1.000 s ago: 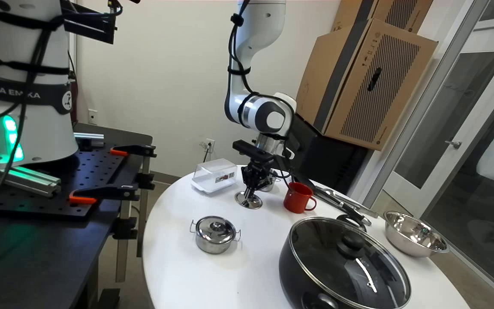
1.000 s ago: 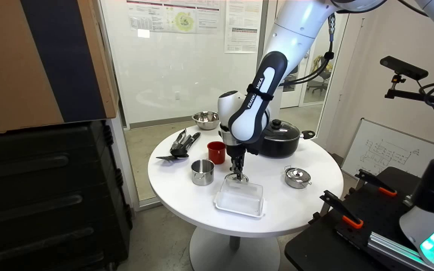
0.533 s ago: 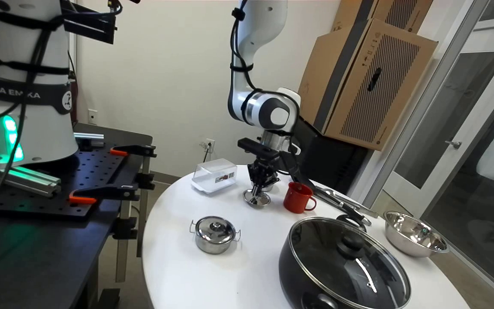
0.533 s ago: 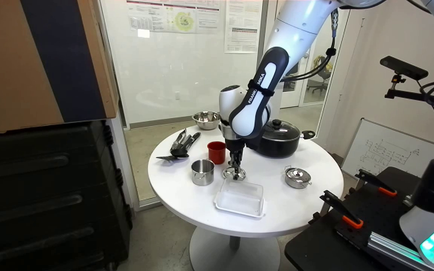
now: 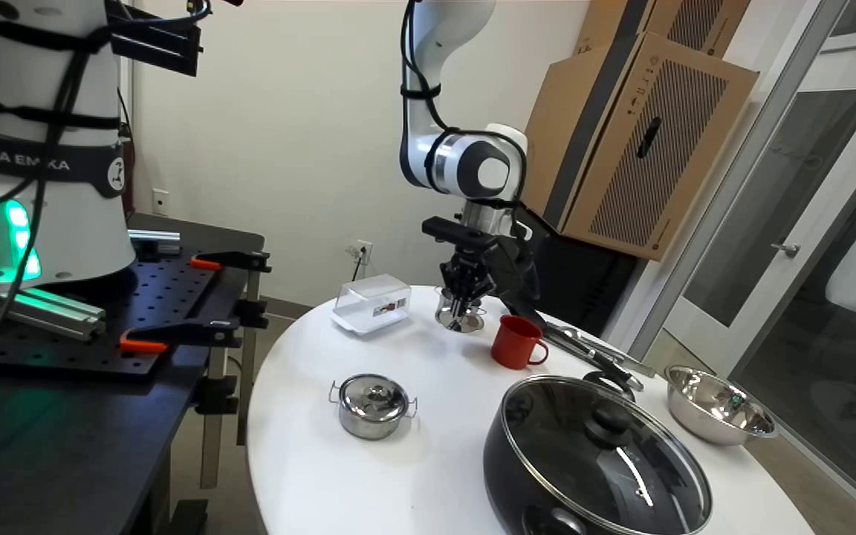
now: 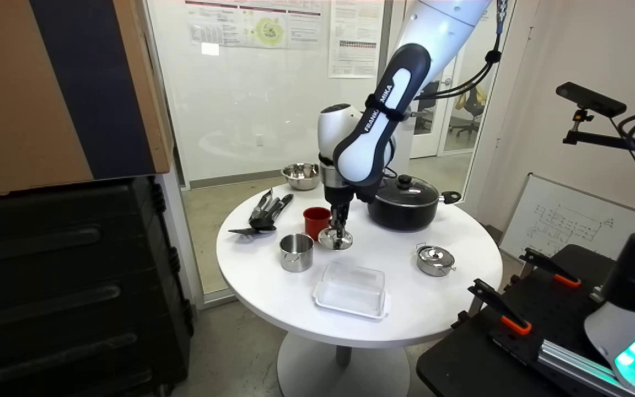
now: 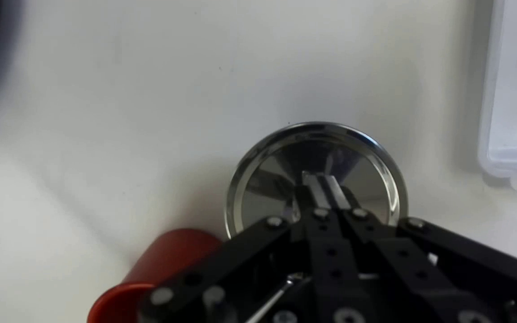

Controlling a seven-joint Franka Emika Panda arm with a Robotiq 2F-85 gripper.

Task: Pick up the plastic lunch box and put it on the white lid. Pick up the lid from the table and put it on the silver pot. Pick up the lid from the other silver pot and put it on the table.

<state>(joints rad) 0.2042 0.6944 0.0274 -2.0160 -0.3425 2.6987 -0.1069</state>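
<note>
In an exterior view the claw [image 5: 458,316] was closed on the steel lid [image 5: 471,321], apparently clear of the tabletop [image 5: 302,446]. In an exterior view the open silver pot [image 6: 296,252] stood between lid and tabletop edge, the red mug [image 6: 315,220] nearby; too low a carry could knock either. Wrist view: fingertips [image 7: 315,190] pinched near the lid's middle, so it might swivel and seat askew.
</note>
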